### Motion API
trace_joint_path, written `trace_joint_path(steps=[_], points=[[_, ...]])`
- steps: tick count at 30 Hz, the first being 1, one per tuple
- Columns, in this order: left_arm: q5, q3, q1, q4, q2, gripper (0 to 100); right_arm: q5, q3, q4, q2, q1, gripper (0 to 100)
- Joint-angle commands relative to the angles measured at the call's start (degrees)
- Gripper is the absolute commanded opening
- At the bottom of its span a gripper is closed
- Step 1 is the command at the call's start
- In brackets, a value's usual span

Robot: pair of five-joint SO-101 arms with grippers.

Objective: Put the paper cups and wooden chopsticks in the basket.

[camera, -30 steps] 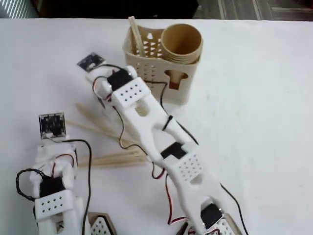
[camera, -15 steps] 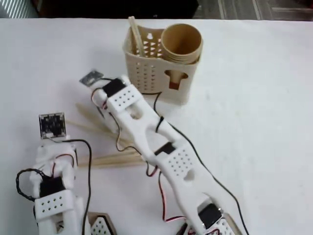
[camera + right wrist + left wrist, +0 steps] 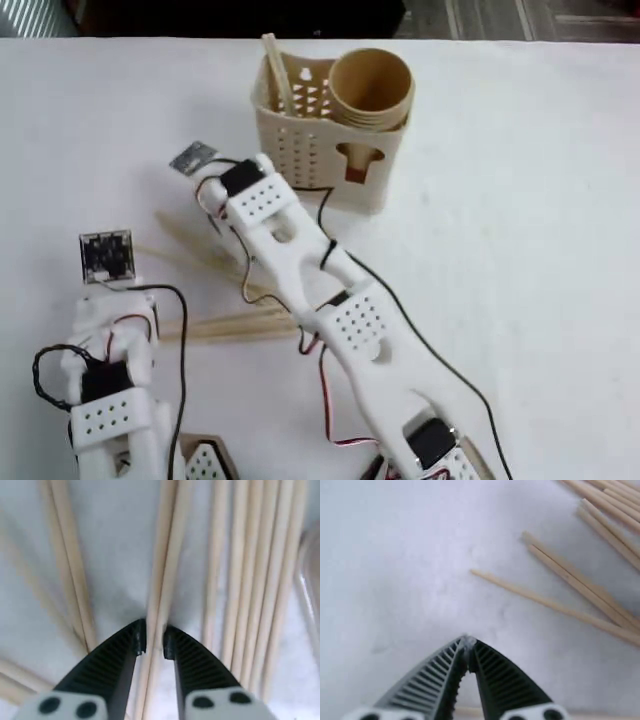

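White table [image 3: 520, 250] under everything. Right arm [image 3: 350, 330] stretched diagonally from the near edge toward the basket, wrist end over the loose sticks. Left arm [image 3: 110, 400] tucked at the near left corner, well apart from the basket.

Tan perforated basket [image 3: 300, 150] upright at the far middle of the table. Stack of paper cups [image 3: 372, 85] already inside, in the right-hand part as seen from the high view, rims above the wall. One chopstick [image 3: 277, 70] standing in the left-hand part, leaning, tip above the rim.

Loose chopsticks [image 3: 230, 325] flat on the table on the near side of the basket, between the two arms. Bundle lying roughly side by side, a few more splayed at an angle, some partly under the right arm.

Right gripper [image 3: 152, 635] low on the pile, narrow, tips on either side of a chopstick pair [image 3: 170, 555] and closed against it.

Left gripper [image 3: 468, 642] closed tip to tip, holding nothing, over bare table. Single stray stick [image 3: 560, 607] lying near, just ahead of the tips.
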Motion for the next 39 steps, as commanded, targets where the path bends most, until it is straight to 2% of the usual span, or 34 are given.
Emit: trace_joint_path(steps=[1,5,8,16,24,29,37,39], points=[[-0.6,-1.7,-0.3,-0.8,-0.7,2,2.0,-4.9,1.5,1.5,-1.2,1.8],[-0.6,-1.7,-0.3,-0.8,-0.7,2,2.0,-12.7,6.5,1.4,-1.4,1.8],[-0.6,-1.7,-0.3,-0.8,-0.7,2,2.5,-15.9,6.5,1.4,-0.3,1.8],[-0.6,-1.7,-0.3,-0.8,-0.7,2,2.5,-16.2,6.5,-0.7,0.1,1.7],[-0.6,-1.7,-0.3,-0.8,-0.7,2,2.2,-16.1,6.7,-9.3,1.5,1.7],[-0.6,-1.7,-0.3,-0.8,-0.7,2,1.9,-16.8,6.5,-20.5,2.9,1.7],[-0.6,-1.7,-0.3,-0.9,-0.7,2,1.7,-22.4,-2.2,-35.2,6.9,1.8],[-0.6,-1.7,-0.3,-0.9,-0.7,2,-1.4,-25.1,-4.9,-36.0,7.7,1.8]])
